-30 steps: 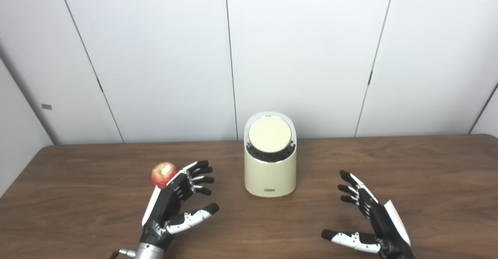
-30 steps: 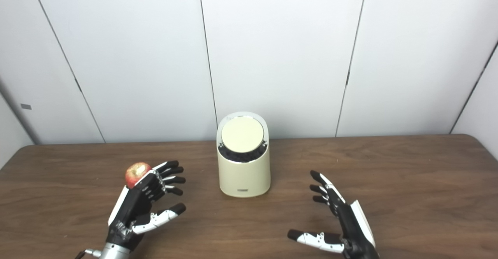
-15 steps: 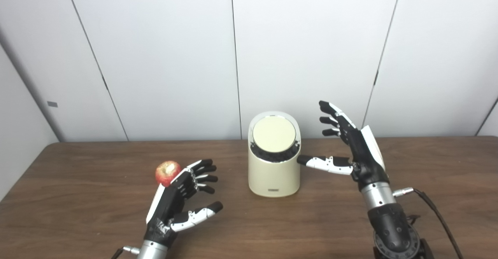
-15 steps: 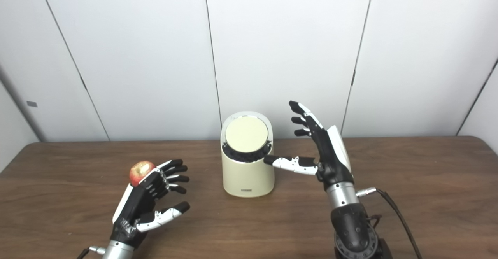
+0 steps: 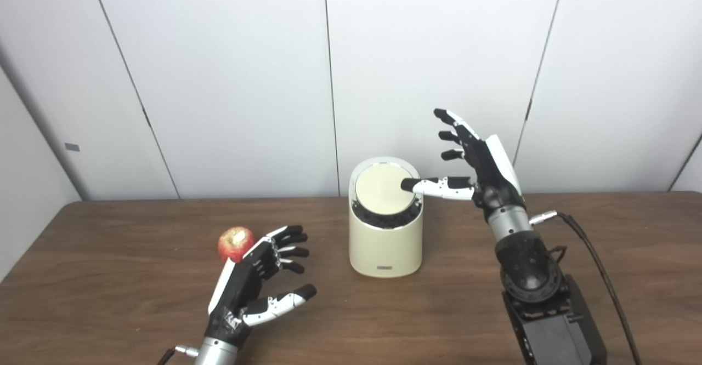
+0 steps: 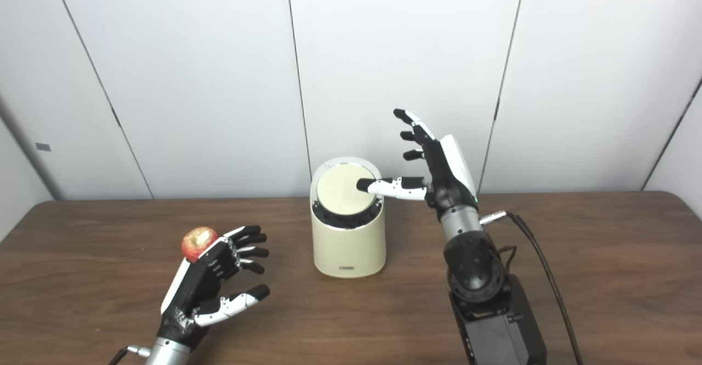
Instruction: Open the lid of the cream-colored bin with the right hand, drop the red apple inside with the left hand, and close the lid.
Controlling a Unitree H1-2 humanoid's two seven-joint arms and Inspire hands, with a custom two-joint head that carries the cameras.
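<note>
A cream-colored bin (image 5: 385,244) stands mid-table, its round tilted lid (image 5: 381,189) shut. My right hand (image 5: 474,159) is raised just right of the bin, open with fingers spread upward; its thumb tip reaches over the lid's right edge. Whether the thumb touches the lid I cannot tell. The red apple (image 5: 235,243) sits on the table to the left. My left hand (image 5: 258,274) hovers open just in front and right of the apple, fingers apart, holding nothing.
The brown wooden table (image 5: 109,299) runs the full width, with white wall panels (image 5: 219,80) right behind the bin. A black cable (image 5: 598,266) trails from the right wrist across the table's right part.
My right hand rose from the table's front right, swung in toward the bin and lifted until its thumb came over the lid. The left hand and apple stayed put.
</note>
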